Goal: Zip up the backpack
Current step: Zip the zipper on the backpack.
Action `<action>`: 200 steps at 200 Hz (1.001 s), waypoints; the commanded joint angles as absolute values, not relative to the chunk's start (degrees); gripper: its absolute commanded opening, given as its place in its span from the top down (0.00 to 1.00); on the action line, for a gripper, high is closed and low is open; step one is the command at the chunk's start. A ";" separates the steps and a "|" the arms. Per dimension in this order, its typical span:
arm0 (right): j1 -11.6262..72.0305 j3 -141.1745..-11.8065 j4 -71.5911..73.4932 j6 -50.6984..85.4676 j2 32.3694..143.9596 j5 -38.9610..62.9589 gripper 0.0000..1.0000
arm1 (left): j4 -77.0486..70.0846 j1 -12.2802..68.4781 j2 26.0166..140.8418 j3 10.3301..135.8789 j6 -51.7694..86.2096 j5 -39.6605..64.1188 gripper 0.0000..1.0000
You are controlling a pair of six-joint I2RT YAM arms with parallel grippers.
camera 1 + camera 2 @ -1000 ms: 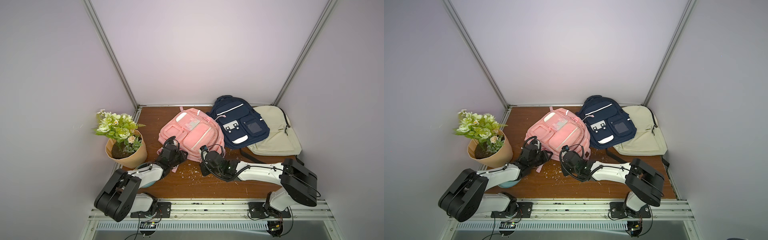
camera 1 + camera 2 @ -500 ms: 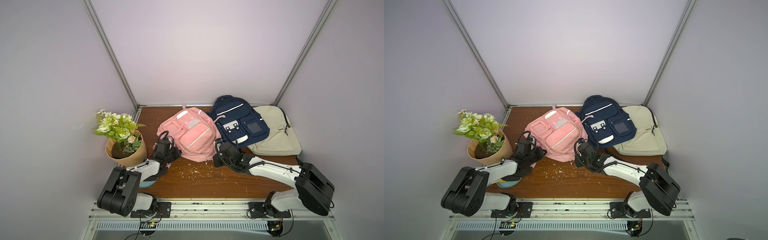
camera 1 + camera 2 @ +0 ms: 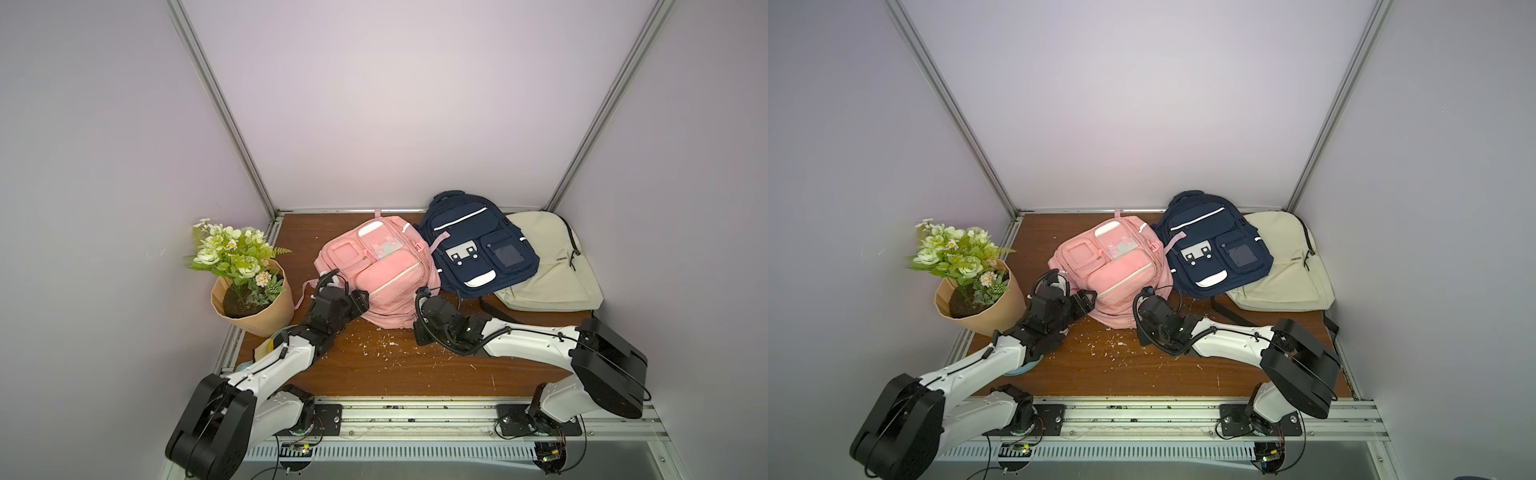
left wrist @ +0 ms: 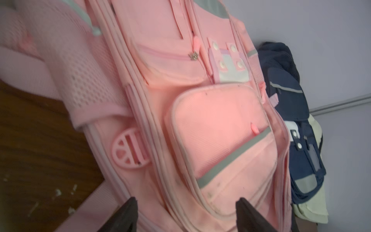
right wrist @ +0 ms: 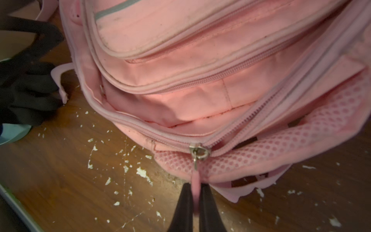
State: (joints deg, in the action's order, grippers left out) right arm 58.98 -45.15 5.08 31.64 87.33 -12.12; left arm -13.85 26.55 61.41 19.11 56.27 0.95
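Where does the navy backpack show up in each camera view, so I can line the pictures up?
In a top view: the navy backpack lies at the back of the table, between the pink backpack and the cream backpack.
In a top view: the navy backpack lies between the same two bags.
Left wrist: the navy backpack shows beyond the pink backpack, towards the wall.
Right wrist: not in view.
Shared landmark: the pink backpack, seen in all four.

**What colours we find**

We see a pink backpack (image 3: 386,278) with grey stripes and dotted mesh, a navy backpack (image 3: 478,245) trimmed white, a cream backpack (image 3: 548,266), a brown wood-grain table (image 3: 415,374) flecked white, white-green flowers (image 3: 232,257), and a tan pot (image 3: 266,320).
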 commanded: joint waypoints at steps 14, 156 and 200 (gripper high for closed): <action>60.54 -47.26 6.71 30.82 88.96 -12.24 1.00 | -17.44 32.40 60.74 15.20 64.97 -1.57 0.13; 60.02 -44.84 3.44 30.78 84.65 -17.99 1.00 | -16.20 37.92 73.86 23.66 60.82 -3.88 0.94; 46.12 -43.28 -1.90 29.46 80.54 -17.85 1.00 | -13.01 33.45 68.14 20.97 58.80 -2.83 1.00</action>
